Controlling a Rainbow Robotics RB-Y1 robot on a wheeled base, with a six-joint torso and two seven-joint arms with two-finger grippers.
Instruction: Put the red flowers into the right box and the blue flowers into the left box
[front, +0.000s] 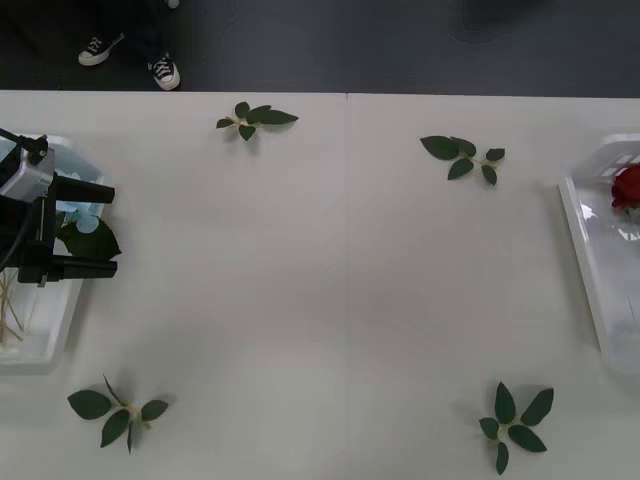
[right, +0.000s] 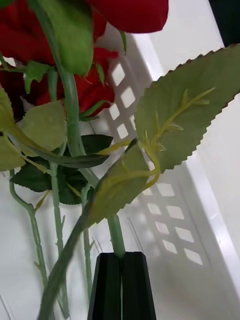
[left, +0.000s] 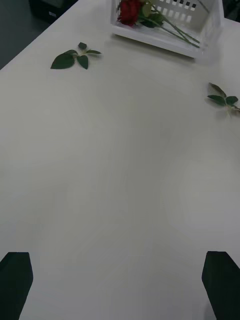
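Observation:
At the table's right edge lies the right box (front: 578, 240), with a red flower (front: 627, 188) inside. In the right wrist view, my right gripper (right: 121, 285) is shut on a green stem (right: 116, 235) low over that box's vented wall (right: 165, 200), among red flowers (right: 95, 87) and leaves. My left gripper (front: 112, 230) hovers open over the left box (front: 60, 335), where blue flowers (front: 85, 215) and a dark leaf lie. The left wrist view looks across the table, with its open fingers (left: 220, 280) in the foreground, to the right box (left: 165, 42) and a red flower (left: 130, 11).
Loose leaf sprigs lie on the white table: far left-centre (front: 255, 118), far right (front: 463, 157), near left (front: 115, 412) and near right (front: 512, 420). The table's far edge meets a dark floor.

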